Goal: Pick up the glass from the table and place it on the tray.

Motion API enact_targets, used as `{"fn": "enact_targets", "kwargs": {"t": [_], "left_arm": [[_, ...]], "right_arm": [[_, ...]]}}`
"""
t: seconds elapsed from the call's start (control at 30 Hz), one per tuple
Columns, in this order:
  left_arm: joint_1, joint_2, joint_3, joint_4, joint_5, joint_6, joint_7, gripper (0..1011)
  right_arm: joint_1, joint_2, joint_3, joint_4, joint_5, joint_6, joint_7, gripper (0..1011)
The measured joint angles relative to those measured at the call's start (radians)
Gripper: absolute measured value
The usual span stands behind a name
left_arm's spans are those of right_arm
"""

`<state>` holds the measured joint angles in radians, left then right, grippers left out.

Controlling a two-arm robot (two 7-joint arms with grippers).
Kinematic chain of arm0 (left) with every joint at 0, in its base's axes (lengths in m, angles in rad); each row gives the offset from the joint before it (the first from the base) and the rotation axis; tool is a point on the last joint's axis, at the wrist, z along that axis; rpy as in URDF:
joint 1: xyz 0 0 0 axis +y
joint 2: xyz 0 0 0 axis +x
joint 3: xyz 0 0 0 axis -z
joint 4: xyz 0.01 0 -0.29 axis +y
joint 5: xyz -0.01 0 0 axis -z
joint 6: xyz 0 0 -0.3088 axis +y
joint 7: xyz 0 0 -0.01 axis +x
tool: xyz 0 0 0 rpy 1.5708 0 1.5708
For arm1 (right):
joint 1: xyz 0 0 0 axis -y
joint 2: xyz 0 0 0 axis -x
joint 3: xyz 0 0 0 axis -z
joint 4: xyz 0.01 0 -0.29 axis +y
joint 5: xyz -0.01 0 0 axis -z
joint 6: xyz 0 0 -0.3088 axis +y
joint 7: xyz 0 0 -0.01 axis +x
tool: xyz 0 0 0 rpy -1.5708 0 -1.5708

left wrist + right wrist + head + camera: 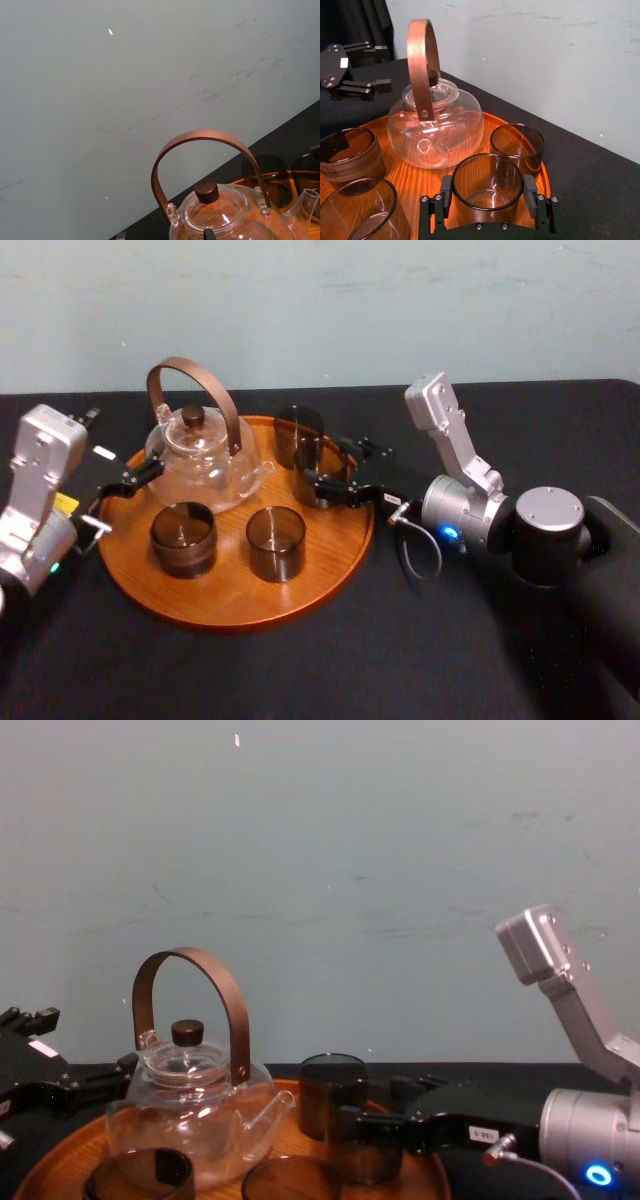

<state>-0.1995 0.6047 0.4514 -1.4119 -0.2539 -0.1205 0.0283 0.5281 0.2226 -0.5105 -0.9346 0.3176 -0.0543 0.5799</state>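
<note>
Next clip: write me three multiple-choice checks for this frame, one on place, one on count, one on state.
1. Where is the glass in the right pincer?
A) off the tray entirely
B) inside the tray's right rim
C) at the tray's left edge
2. How many glasses stand inside the rim?
A) two
B) four
C) six
3. The right pincer is:
A) shut on the glass
B) open above it
C) empty
Key: 1B, it is beside the teapot, within the rim; 2B, front-left glass, front-right glass, back glass, plus the held one; 3A, its fingers press both sides. The left pincer hovers by the tray's left edge.
</note>
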Motion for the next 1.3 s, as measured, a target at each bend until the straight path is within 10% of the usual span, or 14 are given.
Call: {"fn": "enact_targets", "kwargs": {"t": [0.9,1.3], "left_arm": [[0.0,0.0,0.0,0.0,0.0,0.0,0.0,1001],[0.0,0.0,0.0,0.0,0.0,0.0,0.0,1001]], "right_arm": [[0.005,-0.005,-0.003,0.011,-0.01,0.001,-0.002,1002],[-0.05,0.037,0.026,-0.109,0.011,0.005,-0.004,1002]]}}
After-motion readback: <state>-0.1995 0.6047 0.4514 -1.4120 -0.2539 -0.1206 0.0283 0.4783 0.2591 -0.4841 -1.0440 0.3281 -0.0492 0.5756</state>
